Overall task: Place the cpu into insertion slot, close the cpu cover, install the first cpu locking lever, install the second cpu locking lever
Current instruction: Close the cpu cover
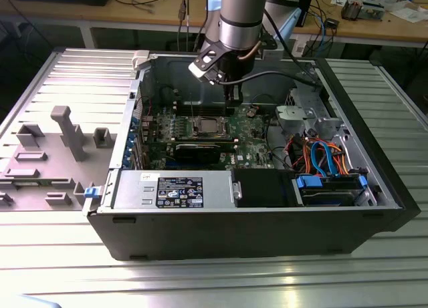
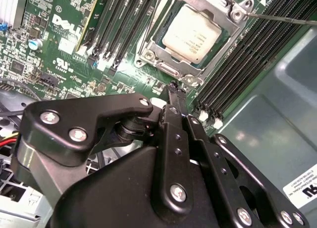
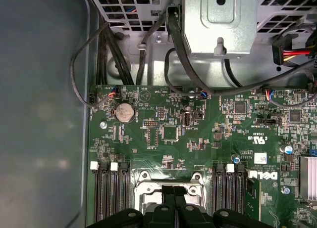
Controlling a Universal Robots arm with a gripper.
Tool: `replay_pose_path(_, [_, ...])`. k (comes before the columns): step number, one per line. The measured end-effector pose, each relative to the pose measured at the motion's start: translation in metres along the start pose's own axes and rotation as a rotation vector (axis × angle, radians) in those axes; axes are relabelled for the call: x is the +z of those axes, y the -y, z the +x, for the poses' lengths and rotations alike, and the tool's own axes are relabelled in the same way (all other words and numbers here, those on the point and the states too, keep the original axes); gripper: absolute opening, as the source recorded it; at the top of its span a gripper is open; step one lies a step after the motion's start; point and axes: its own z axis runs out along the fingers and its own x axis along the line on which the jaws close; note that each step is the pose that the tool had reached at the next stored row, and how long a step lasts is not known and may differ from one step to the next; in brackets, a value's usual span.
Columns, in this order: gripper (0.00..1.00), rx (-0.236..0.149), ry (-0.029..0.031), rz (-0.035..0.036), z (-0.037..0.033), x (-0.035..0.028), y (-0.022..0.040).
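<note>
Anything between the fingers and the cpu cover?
Second wrist view: only a narrow strip of green board with small soldered parts between the gripper and the cpu cover. No cable or tool.

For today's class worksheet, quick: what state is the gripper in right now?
Gripper: closed, fingers pressed together, nothing visible between them.

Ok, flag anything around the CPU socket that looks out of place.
A thin metal lever juts from a corner of the cpu cover across the memory slots, not tucked along the frame. Nothing else stands out.

Ribbed metal table under open computer case, grey panel.
</note>
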Motion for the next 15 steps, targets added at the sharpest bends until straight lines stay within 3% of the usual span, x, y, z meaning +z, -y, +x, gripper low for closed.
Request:
replay_pose_path(8, [0.11,0.000,-0.0003,0.0001,0.0001,0.0012,0.0104])
replay_pose_path(13, [0.11,0.000,-0.0142,-0.0003,-0.0007,0.0012,0.0128])
replay_pose_path(15, [0.11,0.000,-0.0157,-0.0004,-0.0011,0.0014,0.0145])
